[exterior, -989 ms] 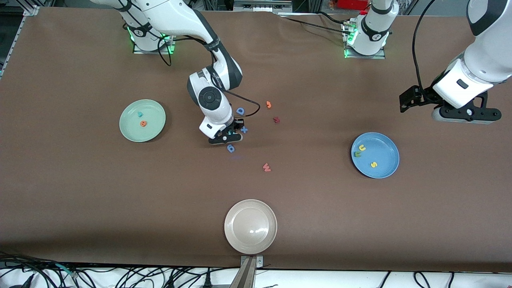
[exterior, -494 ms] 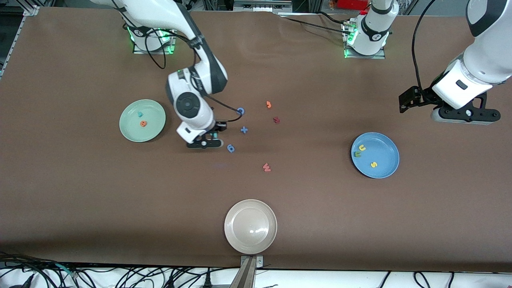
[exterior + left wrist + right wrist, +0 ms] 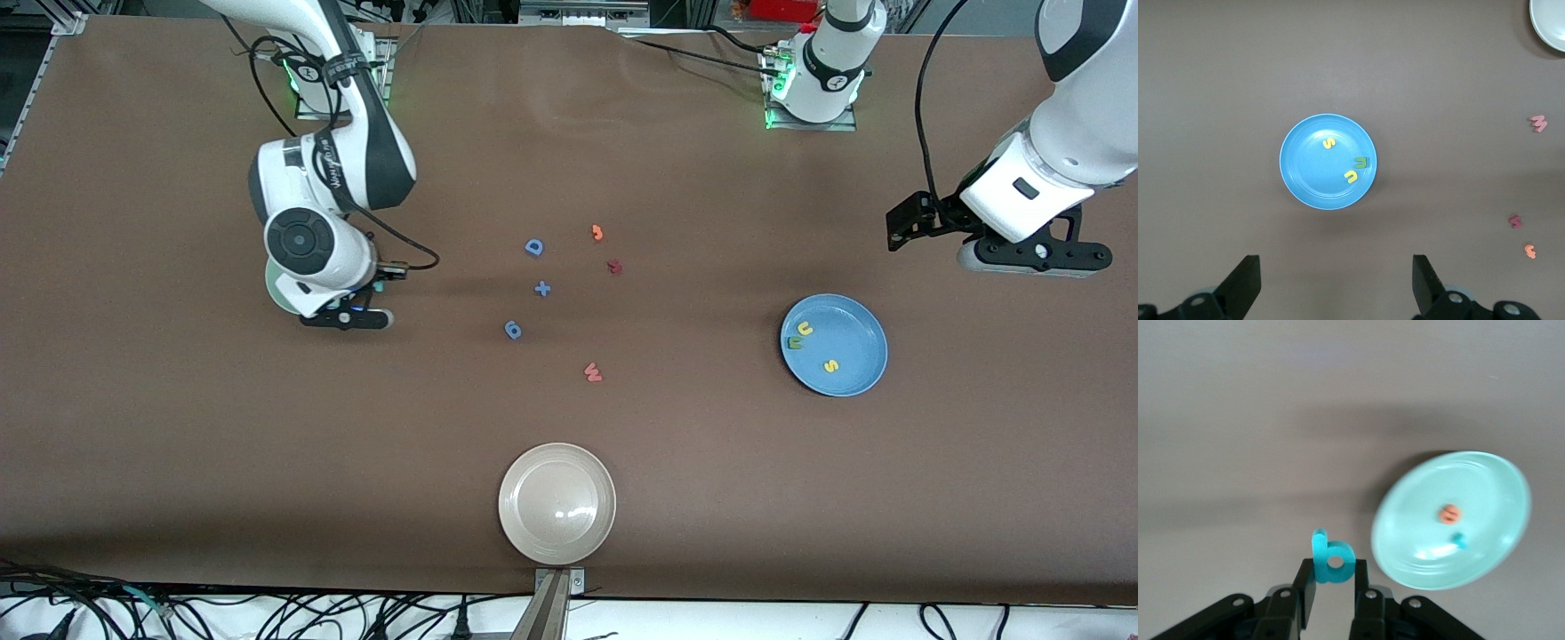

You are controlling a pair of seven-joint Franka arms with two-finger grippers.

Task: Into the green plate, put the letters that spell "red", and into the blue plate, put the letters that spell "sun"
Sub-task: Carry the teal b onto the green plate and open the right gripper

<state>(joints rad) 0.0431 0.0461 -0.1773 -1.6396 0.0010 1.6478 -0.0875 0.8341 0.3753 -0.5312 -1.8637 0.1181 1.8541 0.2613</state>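
The right gripper [image 3: 1333,581] clenches the teal "d" [image 3: 1331,559] between its fingers, hanging at the edge of the green plate [image 3: 1485,480] on the side toward the table's middle, where the orange "e" [image 3: 1449,513] and teal "r" [image 3: 1459,540] already lie. The left gripper [image 3: 1335,280] waits with jaws spread wide above the table near the blue plate [image 3: 858,342], which holds the yellow "s" [image 3: 831,365], yellow "u" [image 3: 805,329] and green "n" [image 3: 794,342]

green plate [image 3: 277,293] mostly under right arm

Brown table [image 3: 711,498] carries three plates [image 3: 556,503] and scattered letters [image 3: 593,372].
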